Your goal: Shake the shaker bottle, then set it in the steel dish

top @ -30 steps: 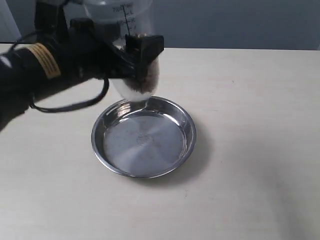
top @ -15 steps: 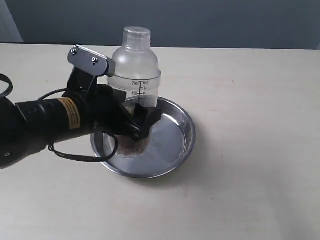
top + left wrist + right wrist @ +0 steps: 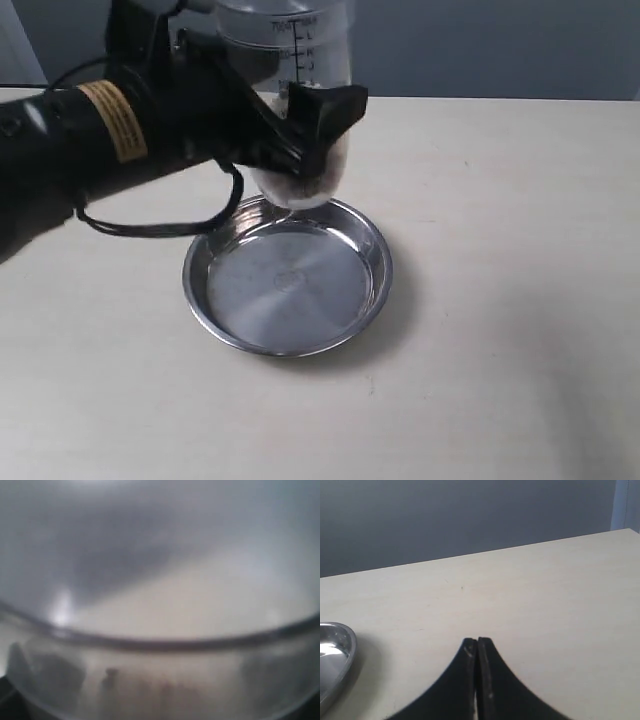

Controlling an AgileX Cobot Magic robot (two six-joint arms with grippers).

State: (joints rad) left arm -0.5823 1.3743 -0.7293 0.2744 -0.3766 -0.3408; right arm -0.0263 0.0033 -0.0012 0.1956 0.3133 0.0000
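Note:
My left gripper (image 3: pixel 300 135) is shut on the clear shaker bottle (image 3: pixel 300 60) and holds it in the air above the far rim of the steel dish (image 3: pixel 375 262). The bottle's top runs out of the exterior view; its black scale and brown pellets at the bottom show. Up close and blurred, the shaker bottle (image 3: pixel 160 645) fills the left wrist view. The steel dish holds nothing and lies on the table. My right gripper (image 3: pixel 477 641) is shut, with nothing in it, low over the table, with the steel dish's rim (image 3: pixel 347 647) off to one side.
A pale wooden table (image 3: pixel 500 300) carries everything, with a dark grey wall behind it. A black cable (image 3: pixel 160 225) hangs from the left arm over the table near the dish's rim.
Within the last second the left gripper lowered the bottle upright into the dish, then lifted it high again. The dish has not moved.

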